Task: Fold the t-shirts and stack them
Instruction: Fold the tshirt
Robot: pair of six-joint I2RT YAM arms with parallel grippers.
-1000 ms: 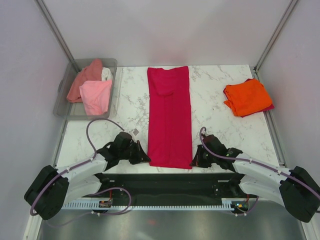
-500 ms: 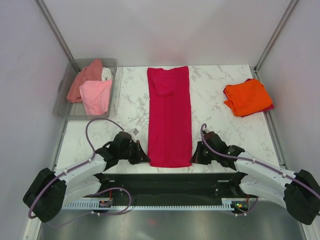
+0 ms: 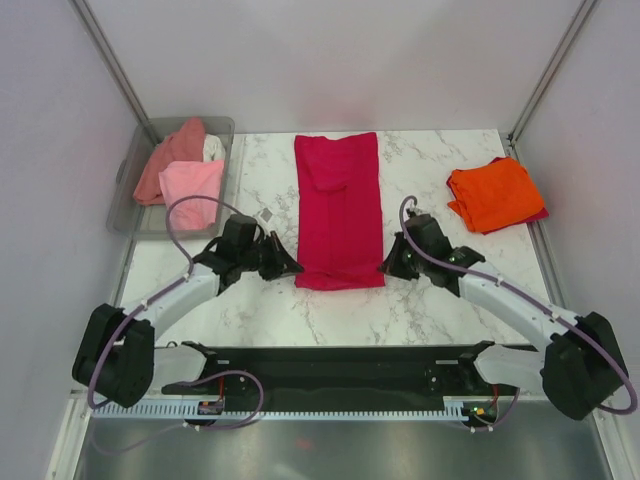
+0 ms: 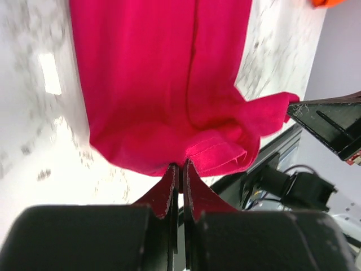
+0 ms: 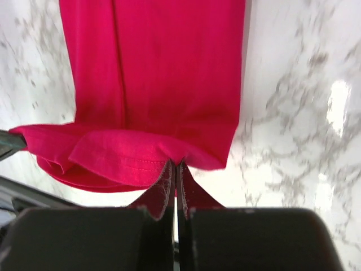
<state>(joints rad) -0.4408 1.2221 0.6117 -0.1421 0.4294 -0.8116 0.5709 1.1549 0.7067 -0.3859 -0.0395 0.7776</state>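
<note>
The crimson t-shirt lies as a long narrow strip down the middle of the marble table, its near end lifted and folded back. My left gripper is shut on the near left corner of its hem. My right gripper is shut on the near right corner. Both hold the hem a little above the table, over the strip. The orange t-shirt lies folded at the right. Light pink, salmon and white t-shirts lie in the bin.
The clear grey plastic bin stands at the back left, on the table, overhanging its left edge. A darker red cloth edge peeks from under the orange t-shirt. Frame posts rise at both back corners. White walls enclose the cell.
Both grippers have moved away from the near table edge toward the back, carrying the crimson t-shirt's near hem with them. The visible strip is now shorter.
</note>
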